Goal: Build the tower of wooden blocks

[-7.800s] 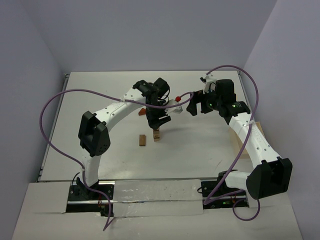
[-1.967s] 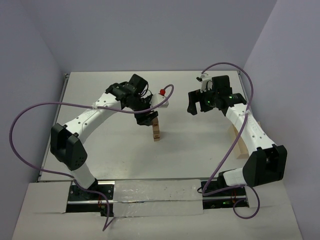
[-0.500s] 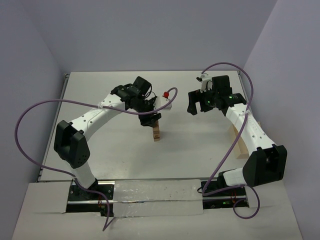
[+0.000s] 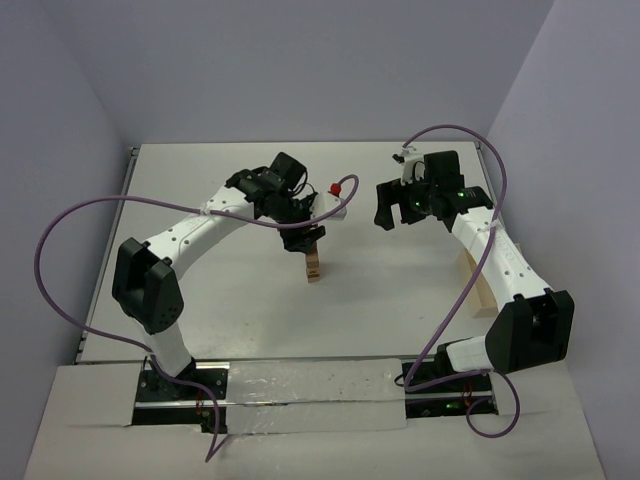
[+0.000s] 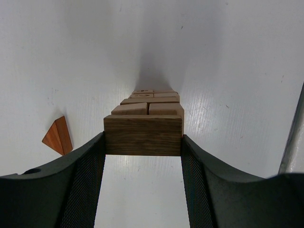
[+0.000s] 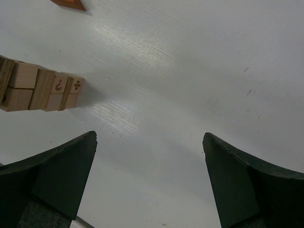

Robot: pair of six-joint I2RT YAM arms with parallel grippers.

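The wood block tower (image 4: 313,265) stands mid-table as a narrow stack of tan blocks. From above, the left wrist view looks down its top layers (image 5: 148,102). My left gripper (image 4: 306,238) is right over it, shut on a dark brown block (image 5: 142,135) held flat between both fingers at the tower's top. Whether that block touches the stack I cannot tell. My right gripper (image 4: 390,215) hangs open and empty to the tower's right, a good hand's width away. In the right wrist view the tower (image 6: 40,88) lies at the left edge, and the right gripper (image 6: 149,137) has only bare table between its fingers.
A small orange triangular piece (image 5: 58,137) lies flat on the table close to the tower's foot, and shows again as an orange corner (image 6: 69,3). A pale wooden tray (image 4: 480,285) sits by the right arm. Purple cables loop over both arms.
The brown block that lay on the table left of the tower is now in my left gripper above the stack. The left arm has risen slightly. The right arm holds still.
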